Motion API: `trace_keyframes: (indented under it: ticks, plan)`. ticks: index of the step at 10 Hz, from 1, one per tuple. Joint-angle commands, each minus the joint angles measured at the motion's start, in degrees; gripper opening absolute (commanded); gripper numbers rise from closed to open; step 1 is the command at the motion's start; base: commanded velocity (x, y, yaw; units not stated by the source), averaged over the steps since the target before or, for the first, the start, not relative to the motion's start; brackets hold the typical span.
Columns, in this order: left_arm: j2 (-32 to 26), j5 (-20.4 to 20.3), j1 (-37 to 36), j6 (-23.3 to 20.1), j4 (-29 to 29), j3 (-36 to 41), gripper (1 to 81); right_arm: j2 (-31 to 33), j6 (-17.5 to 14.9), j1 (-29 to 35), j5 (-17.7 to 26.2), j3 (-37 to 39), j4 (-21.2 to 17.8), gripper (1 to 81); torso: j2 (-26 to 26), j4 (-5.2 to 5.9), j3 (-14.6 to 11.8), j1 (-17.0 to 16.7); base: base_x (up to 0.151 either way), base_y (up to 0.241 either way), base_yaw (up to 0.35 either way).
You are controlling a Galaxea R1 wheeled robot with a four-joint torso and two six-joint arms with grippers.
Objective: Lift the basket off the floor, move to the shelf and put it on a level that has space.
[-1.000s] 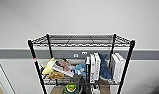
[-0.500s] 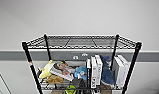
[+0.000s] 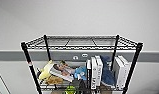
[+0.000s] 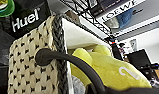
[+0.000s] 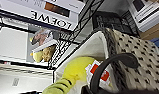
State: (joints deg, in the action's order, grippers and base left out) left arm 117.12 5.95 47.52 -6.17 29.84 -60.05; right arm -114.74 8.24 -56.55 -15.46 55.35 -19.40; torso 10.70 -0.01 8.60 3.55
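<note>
Close against the left wrist camera stands the basket, its cream wall woven with small dark marks, its dark braided rim running upright through the view and one dark loop handle arching off it toward the lens. Inside, against the white cloth lining, lies a yellow soft toy with a white mark on it. Just beyond that wall sits a black item lettered "Huel", and past it the black wire of the shelf with a spine reading "LOEWE". From the right wrist, the basket's other end shows the same weave and a second loop handle, with a yellow-green toy and a red-and-white label lying in the lining; the basket is up beside the rack's wire tiers, not on the floor. Both hands are pinching the basket's handles. Farther off, in the head view, the rack faces a pale wall with a grey band. Its topmost level is bare wire grid within a thin frame. One tier down lie a yellow plush, a flat book, something blue, and upright white books beside a darker blue object.
</note>
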Motion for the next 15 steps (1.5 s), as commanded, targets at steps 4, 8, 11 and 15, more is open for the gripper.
trace_keyframes:
  ticks: [4, 8, 11, 15]
  plan:
    - [-5.0, 1.3, -11.5, -0.2, -0.8, 9.7, 1.0, 7.6, 0.2, 9.7, 0.0, -11.6, 3.2, 1.0, 0.0, 0.00, 0.0, 0.0, 0.000, 0.000, 0.000]
    - [-8.4, 1.3, -16.0, 0.3, -0.4, 14.7, 1.0, 11.0, 0.4, 14.0, 0.4, -16.4, 3.1, 1.0, 0.0, 0.00, 0.0, 0.0, 0.000, 0.000, 0.000]
    - [-10.0, 1.3, -19.9, 2.6, -0.1, 19.0, 1.0, 13.3, 0.7, 17.4, 0.5, -20.5, 2.3, 1.0, 0.0, 0.00, 0.0, 0.0, 0.000, 0.000, 0.000]
    - [-10.0, 1.3, -24.4, 11.0, -0.1, 23.4, 1.0, 15.8, 4.7, 23.0, 2.3, -24.9, -0.5, 1.0, 0.0, 0.00, 0.0, 0.0, 0.000, 0.000, 0.000]
